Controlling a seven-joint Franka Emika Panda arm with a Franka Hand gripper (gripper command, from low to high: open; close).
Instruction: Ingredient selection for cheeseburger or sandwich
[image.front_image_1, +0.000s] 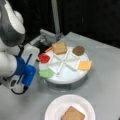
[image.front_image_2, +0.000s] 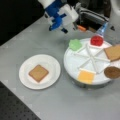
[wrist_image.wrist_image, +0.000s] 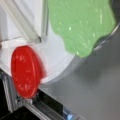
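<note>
The ingredients lie in a white divided round tray (image.front_image_1: 65, 75) (image.front_image_2: 75, 62): a bread square (image.front_image_1: 59, 47) (image.front_image_2: 113, 52), a brown patty (image.front_image_1: 78, 50) (image.front_image_2: 112, 72), a yellow cheese square (image.front_image_1: 85, 65) (image.front_image_2: 86, 76), a red tomato disc (image.front_image_1: 44, 58) (image.front_image_2: 97, 40) (wrist_image.wrist_image: 25, 71) and green lettuce (image.front_image_1: 46, 73) (image.front_image_2: 75, 44) (wrist_image.wrist_image: 80, 25). Another bread square (image.front_image_1: 73, 114) (image.front_image_2: 38, 73) lies alone on the paper plate (image.front_image_1: 56, 106) (image.front_image_2: 52, 65). No stacked sandwich shows. My gripper (image.front_image_1: 26, 83) (image.front_image_2: 57, 27) hangs off the tray's edge beside the lettuce and tomato, holding nothing that I can see. Its fingers are out of the wrist view.
A metal frame rail (image.front_image_1: 47, 37) (image.front_image_2: 92, 15) stands right behind the tray on the tomato's side. Everything rests on a grey table (image.front_image_1: 105, 82) (image.front_image_2: 30, 42). Black background surrounds its far edges.
</note>
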